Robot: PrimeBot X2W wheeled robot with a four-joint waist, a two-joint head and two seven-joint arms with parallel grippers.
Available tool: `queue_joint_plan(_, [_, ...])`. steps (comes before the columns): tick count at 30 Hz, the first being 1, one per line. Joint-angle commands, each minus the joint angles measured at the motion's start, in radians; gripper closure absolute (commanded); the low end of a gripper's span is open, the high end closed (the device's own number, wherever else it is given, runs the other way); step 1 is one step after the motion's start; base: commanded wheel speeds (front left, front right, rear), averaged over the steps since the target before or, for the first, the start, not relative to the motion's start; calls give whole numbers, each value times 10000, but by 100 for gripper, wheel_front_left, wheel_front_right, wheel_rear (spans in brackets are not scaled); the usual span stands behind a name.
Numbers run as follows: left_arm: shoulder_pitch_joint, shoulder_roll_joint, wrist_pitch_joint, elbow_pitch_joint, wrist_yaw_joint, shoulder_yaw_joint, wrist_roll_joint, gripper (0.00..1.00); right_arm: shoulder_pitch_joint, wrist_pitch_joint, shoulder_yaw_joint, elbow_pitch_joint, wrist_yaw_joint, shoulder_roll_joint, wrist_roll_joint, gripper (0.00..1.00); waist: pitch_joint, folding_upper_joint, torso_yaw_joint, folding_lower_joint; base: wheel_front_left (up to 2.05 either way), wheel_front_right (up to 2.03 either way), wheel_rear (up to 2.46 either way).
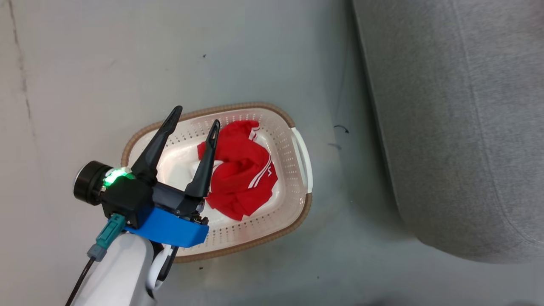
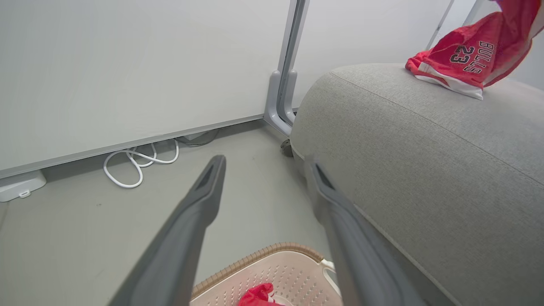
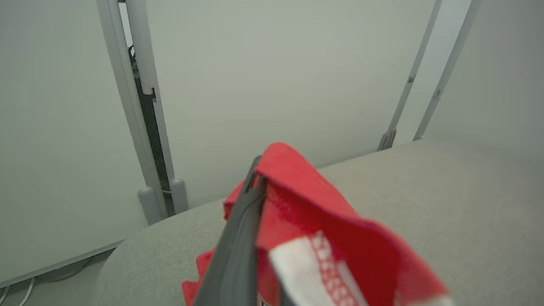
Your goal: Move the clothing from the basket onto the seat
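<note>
A crumpled red garment with white stripes (image 1: pixel 242 170) lies in the cream perforated basket (image 1: pixel 297 212), which stands on the floor left of the grey seat (image 1: pixel 459 127). My left gripper (image 1: pixel 196 116) hovers open above the basket's left half, nothing between its fingers. The left wrist view has those open fingers (image 2: pixel 267 162) pointing over the basket rim (image 2: pixel 263 253) toward the seat (image 2: pixel 425 170). There a second red jersey (image 2: pixel 463 59) marked "BULLS 23" rests partly on the cushion and hangs from above. My right gripper (image 3: pixel 255 172) is shut on this red jersey (image 3: pixel 323 238) above the seat (image 3: pixel 425 191).
A white cable (image 2: pixel 136 163) loops on the floor along the white wall panel. A grey metal post (image 2: pixel 284 85) stands by the seat's corner, and a small white box (image 2: pixel 19 187) sits at the wall's foot. Bare grey floor (image 1: pixel 255 55) surrounds the basket.
</note>
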Motion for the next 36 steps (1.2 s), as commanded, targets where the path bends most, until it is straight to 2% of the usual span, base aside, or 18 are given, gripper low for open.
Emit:
queue_joint_plan(1, [-206, 47, -26, -45, -28, -11, 45, 0, 235, -149, -124, 236, 5, 103, 114, 100, 235, 0, 96, -1, 0, 0, 0])
queue_joint_plan(9, [-402, 112, -27, 24, -20, -52, 3, 0, 1114, -1153, -268, 2077, 3, 522, -447, 100, 452, 0, 68, -1, 0, 0, 0])
queue_joint_plan(10, [-399, 100, -27, 66, -19, -57, -20, 0, 1146, -1248, -251, 2231, 3, 541, -521, 89, 401, 0, 63, -1, 0, 0, 0])
queue_joint_plan(11, [-412, 77, -26, 100, -22, -70, -41, 0, 1171, -1316, -205, 2387, 3, 560, -583, 59, 340, 0, 65, -1, 0, 0, 0])
queue_joint_plan(12, [-431, 46, -26, 128, -22, -81, -54, 0, 1183, -1372, -157, 2534, 3, 588, -640, 13, 265, 0, 67, -1, 0, 0, 0])
queue_joint_plan(13, [-430, 21, -26, 152, -24, -86, -62, 0, 1186, -1455, -111, 2649, 3, 614, -697, 0, 179, 0, 69, -1, 0, 0, 0])
queue_joint_plan(20, [-84, -352, -26, 415, -37, 49, -310, 0, 1657, -1877, 400, 3177, 5, 959, -1262, 0, -961, 0, 57, -1, 0, 0, 0])
queue_joint_plan(27, [686, -783, -28, 801, -49, 451, -521, 0, 2605, -2330, 985, 3362, 3, 1781, -1767, 0, -2443, 0, 5, -1, 0, 0, 0])
queue_joint_plan(36, [1674, -1158, -28, 1250, -74, 1119, -672, 0, 4410, -2986, 2041, 2397, 3, 2514, -1627, 0, -4023, 0, 215, -1, 0, 0, 0])
